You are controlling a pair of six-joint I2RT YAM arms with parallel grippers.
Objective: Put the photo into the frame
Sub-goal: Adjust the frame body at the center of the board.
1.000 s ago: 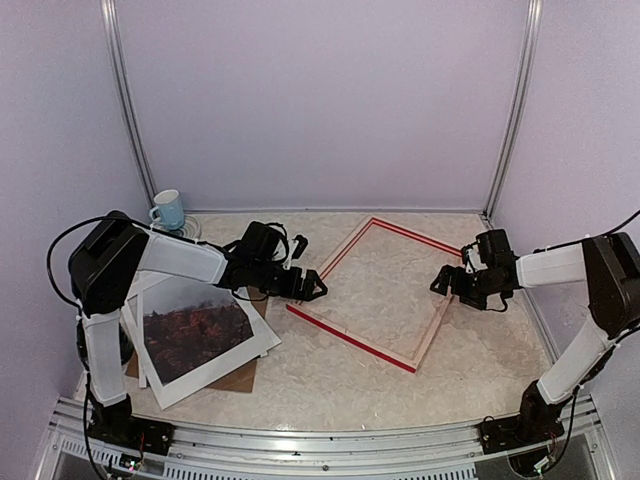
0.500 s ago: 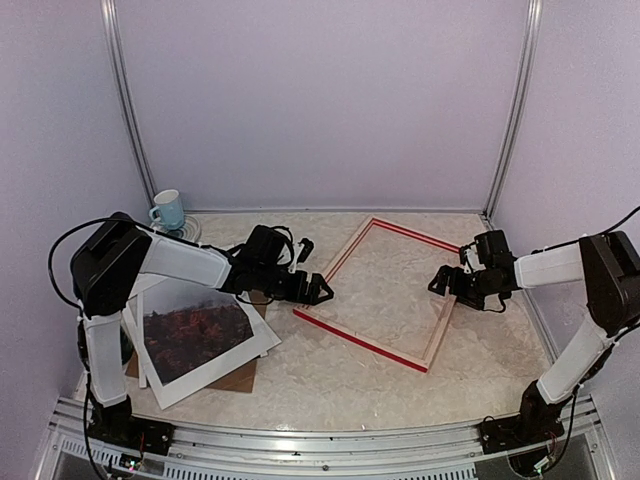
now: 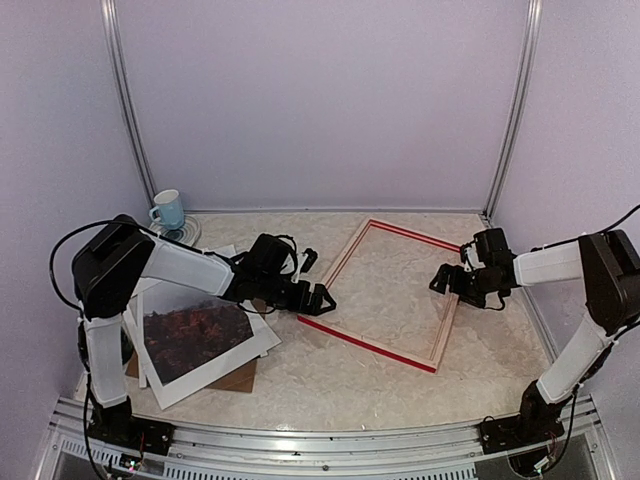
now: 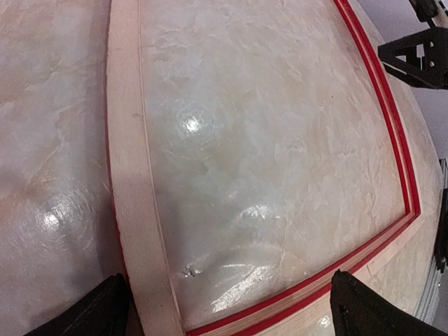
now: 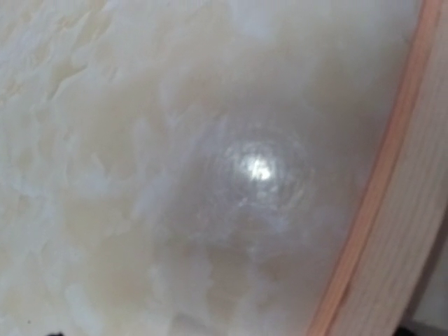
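Note:
The frame (image 3: 365,342) lies back side up on the table, pale wood with red edges, turned like a diamond. My left gripper (image 3: 320,297) is open at its left corner. In the left wrist view the gripper (image 4: 227,316) has that corner between its dark fingertips (image 4: 105,309), and a pale bar (image 4: 133,196) runs away from it. My right gripper (image 3: 443,280) is open at the frame's right bar, which shows blurred in the right wrist view (image 5: 413,231). The photo (image 3: 195,332), grey sky over red-brown land, lies face up at the near left, apart from both grippers.
The photo rests on a white mat (image 3: 262,345) with a brown backing board (image 3: 238,378) under it. A blue cup (image 3: 168,210) stands on a saucer at the back left corner. Lilac walls close in the table on three sides.
My left gripper has moved right and nearer, and the frame has slid and turned that way with it. The right gripper has hardly moved.

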